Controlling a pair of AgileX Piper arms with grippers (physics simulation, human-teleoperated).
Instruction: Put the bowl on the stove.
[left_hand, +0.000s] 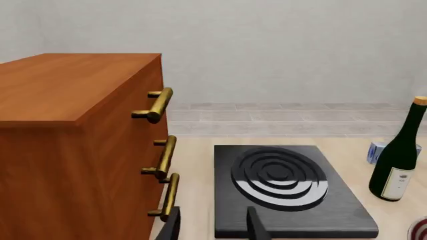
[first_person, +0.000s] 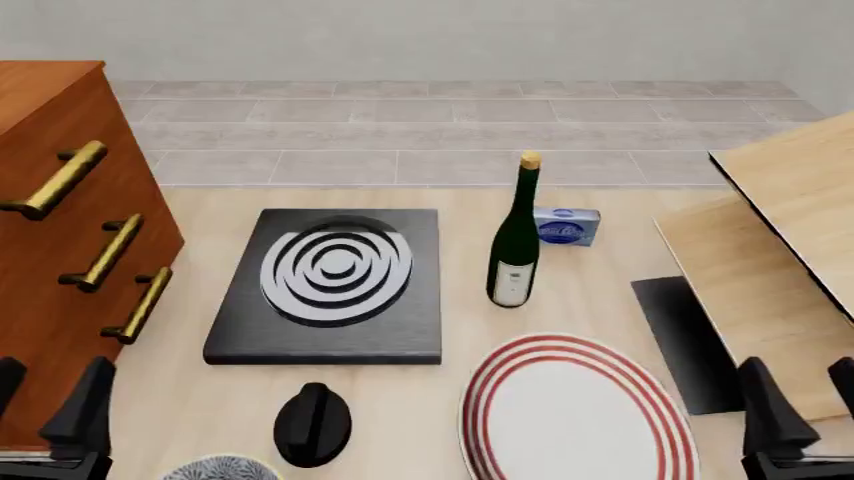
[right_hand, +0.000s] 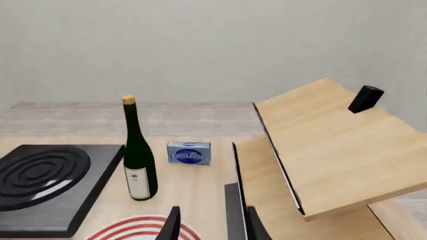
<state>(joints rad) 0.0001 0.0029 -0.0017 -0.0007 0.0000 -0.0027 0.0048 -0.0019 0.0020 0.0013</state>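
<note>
Bowl (first_person: 220, 468) — front view only | stove (first_person: 331, 285) bare | both tools spread

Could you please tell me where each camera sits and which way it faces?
Front: above and behind the arms, facing forward and down over the stove; both grippers show.
Left wrist: behind the left gripper, facing stove and cabinet.
Right wrist: behind the right gripper, facing bottle and wooden boards.
All share stove and bottle.

both grippers matte black, no markings, cables or screws visible. left gripper (first_person: 48, 405): 2 flat tapered fingers (first_person: 83, 402) on a blocky base. right gripper (first_person: 805, 400): same build, 2 slim wedge-shaped fingers (first_person: 766, 405), plain dark finish.
</note>
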